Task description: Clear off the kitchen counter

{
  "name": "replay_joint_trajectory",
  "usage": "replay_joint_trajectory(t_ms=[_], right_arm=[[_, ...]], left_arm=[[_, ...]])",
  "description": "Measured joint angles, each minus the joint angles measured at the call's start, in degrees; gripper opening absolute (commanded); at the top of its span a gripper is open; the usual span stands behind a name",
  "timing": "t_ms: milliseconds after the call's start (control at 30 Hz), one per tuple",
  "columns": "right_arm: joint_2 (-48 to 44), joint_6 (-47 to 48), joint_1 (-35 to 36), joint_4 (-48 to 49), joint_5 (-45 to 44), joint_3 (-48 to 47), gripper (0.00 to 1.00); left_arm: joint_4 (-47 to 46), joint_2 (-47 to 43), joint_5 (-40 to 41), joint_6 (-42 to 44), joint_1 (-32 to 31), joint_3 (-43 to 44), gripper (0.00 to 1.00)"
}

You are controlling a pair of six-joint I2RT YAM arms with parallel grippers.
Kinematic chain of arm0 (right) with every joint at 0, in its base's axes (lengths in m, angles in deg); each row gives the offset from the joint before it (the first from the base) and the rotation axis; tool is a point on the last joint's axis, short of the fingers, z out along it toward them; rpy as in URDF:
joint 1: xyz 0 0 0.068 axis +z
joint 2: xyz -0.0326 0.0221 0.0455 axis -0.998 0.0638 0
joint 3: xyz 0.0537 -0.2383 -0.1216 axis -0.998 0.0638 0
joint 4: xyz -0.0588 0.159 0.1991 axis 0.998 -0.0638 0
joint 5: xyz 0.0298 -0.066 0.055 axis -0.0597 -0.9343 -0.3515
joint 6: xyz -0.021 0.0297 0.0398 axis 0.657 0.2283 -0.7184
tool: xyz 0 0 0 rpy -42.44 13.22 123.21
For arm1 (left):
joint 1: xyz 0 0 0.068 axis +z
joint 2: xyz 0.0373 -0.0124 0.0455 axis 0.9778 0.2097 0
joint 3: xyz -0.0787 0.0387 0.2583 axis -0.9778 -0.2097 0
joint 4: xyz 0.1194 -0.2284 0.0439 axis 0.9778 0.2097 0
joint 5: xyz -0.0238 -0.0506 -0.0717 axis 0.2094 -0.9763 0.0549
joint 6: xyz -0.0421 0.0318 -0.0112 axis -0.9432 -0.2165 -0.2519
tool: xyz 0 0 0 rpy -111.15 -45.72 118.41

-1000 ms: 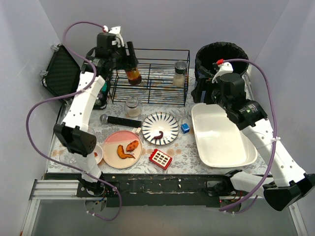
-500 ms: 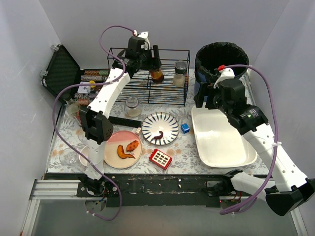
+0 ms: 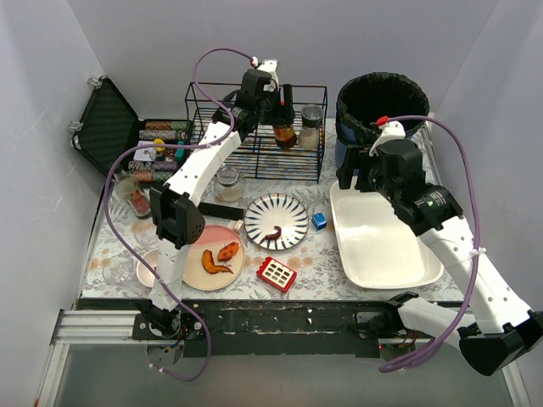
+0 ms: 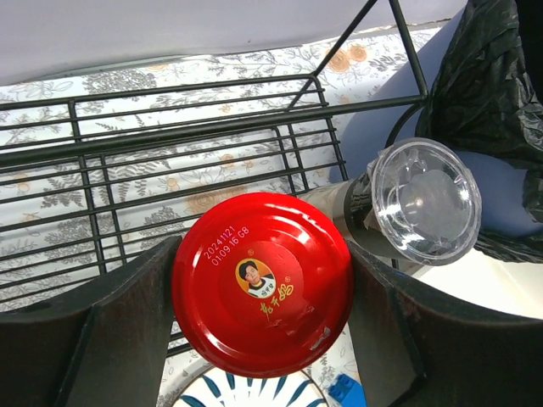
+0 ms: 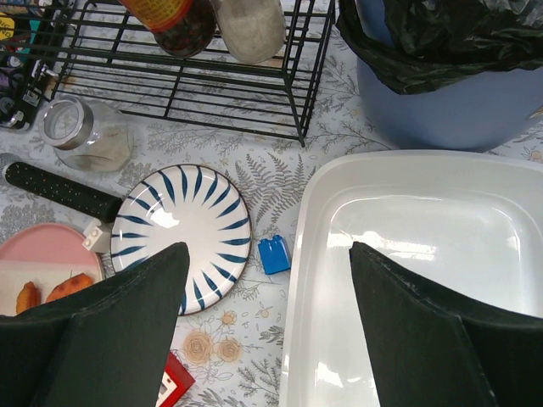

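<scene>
Left gripper (image 3: 284,108) clamped on the red-lidded jar (image 4: 263,292) over the wire rack (image 4: 195,130); right gripper (image 5: 267,331) spread, holding nothing.

Watch the clear-capped shaker (image 4: 424,199): it stands just off the left gripper's right-hand finger, contact not resolvable. If you lower straight down, that finger or the jar's shoulder may nudge it over. The jar's base hangs beneath the hand, so it could land across a wire and tip on release. The kitchen counter (image 3: 318,250) lies under the rack and under the right gripper, beside the white tub (image 5: 475,254); dishes remain on it.
</scene>
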Motion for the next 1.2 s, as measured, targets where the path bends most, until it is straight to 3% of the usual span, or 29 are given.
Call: replay_joint_trajectory(t_ms=[267, 367, 800, 1200], right_arm=[[0.0, -0.1, 0.0, 0.0, 0.2, 0.5, 0.84], [0.0, -0.1, 0.0, 0.0, 0.4, 0.6, 0.84], [0.0, -0.3, 0.0, -0.1, 0.5, 1.4, 0.88], [1.0, -1.0, 0.0, -0.6, 0.4, 1.4, 0.88]], left_arm=[[-0.1, 0.0, 5.0, 3.0, -0.5, 0.0, 0.11], [0.0, 0.1, 6.5, 4.1, -0.5, 0.0, 0.2], [-2.1, 0.3, 6.9, 4.9, -0.4, -1.0, 0.98], [-3.3, -1.5, 6.9, 4.1, -0.4, -3.0, 0.98]])
